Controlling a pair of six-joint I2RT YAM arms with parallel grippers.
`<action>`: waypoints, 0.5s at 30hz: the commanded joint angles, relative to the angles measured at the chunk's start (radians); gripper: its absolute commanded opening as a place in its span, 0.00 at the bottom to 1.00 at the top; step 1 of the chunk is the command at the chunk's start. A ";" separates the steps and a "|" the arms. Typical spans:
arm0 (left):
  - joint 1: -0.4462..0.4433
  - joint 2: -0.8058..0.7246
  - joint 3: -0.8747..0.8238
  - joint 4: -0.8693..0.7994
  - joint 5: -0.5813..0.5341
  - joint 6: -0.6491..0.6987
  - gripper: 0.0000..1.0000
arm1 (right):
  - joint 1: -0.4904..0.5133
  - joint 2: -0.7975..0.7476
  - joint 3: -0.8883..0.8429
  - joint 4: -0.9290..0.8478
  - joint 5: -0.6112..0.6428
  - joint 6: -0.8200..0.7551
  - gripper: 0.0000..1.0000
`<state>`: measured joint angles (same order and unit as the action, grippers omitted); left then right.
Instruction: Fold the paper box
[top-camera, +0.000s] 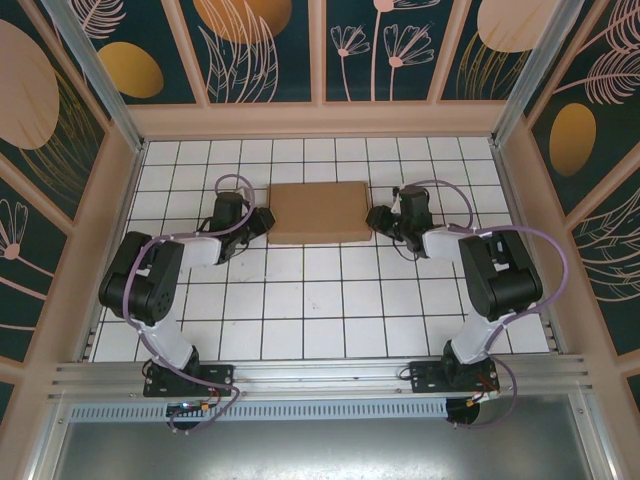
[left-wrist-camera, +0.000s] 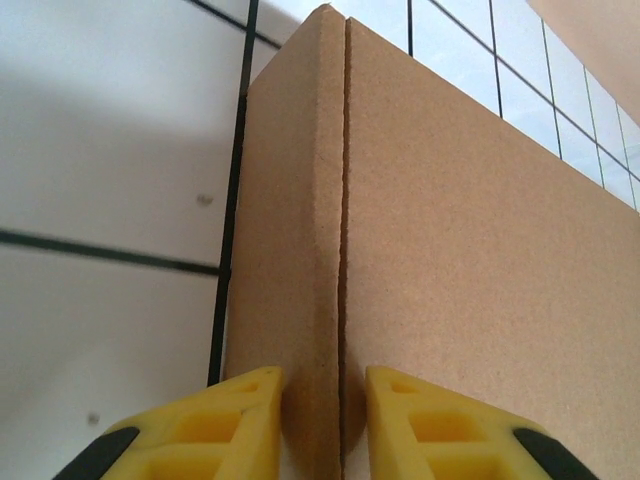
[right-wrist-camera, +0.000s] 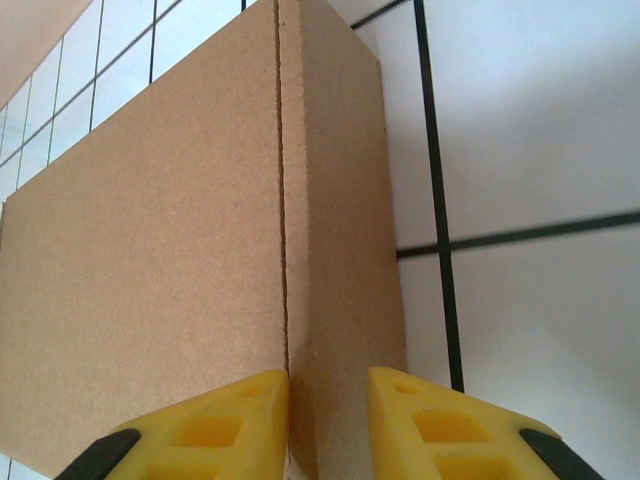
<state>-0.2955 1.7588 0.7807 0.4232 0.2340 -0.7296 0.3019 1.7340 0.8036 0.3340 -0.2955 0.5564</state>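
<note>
White tiles ruled with black grid lines cover the table (top-camera: 320, 300), which is walled in by dark panels printed with pale leaves and orange discs (top-camera: 260, 50). At the left, the left arm (top-camera: 150, 280) bends in from its base at the near edge, and the left gripper (top-camera: 262, 222) meets the left end of the paper box (top-camera: 318, 212). In the left wrist view its yellow fingers (left-wrist-camera: 240, 420) stand a little apart, straddling the corner seam where the box's narrow side wall meets its broad top panel (left-wrist-camera: 450, 250). Whether the pads press on the cardboard cannot be told. The box itself lies flat and closed, a slim brown rectangle in the far middle of the table, between the two grippers. At the right, the right gripper (top-camera: 378, 218) sits at the box's right end. Its yellow fingers (right-wrist-camera: 420, 420) are likewise parted on either side of the seam between top panel (right-wrist-camera: 150, 280) and side wall, and contact there cannot be judged either.
</note>
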 joint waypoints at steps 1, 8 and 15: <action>-0.007 0.040 0.042 -0.002 0.013 0.008 0.34 | -0.004 0.050 0.030 -0.058 -0.025 -0.019 0.27; -0.006 -0.009 0.065 -0.041 -0.021 0.025 0.50 | -0.005 0.001 0.024 -0.077 -0.015 -0.023 0.39; 0.007 -0.203 0.135 -0.176 -0.096 0.111 0.99 | -0.026 -0.218 0.000 -0.130 0.098 -0.043 0.69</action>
<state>-0.2947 1.6600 0.8631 0.2935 0.1799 -0.6735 0.2932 1.6367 0.8093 0.2337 -0.2707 0.5270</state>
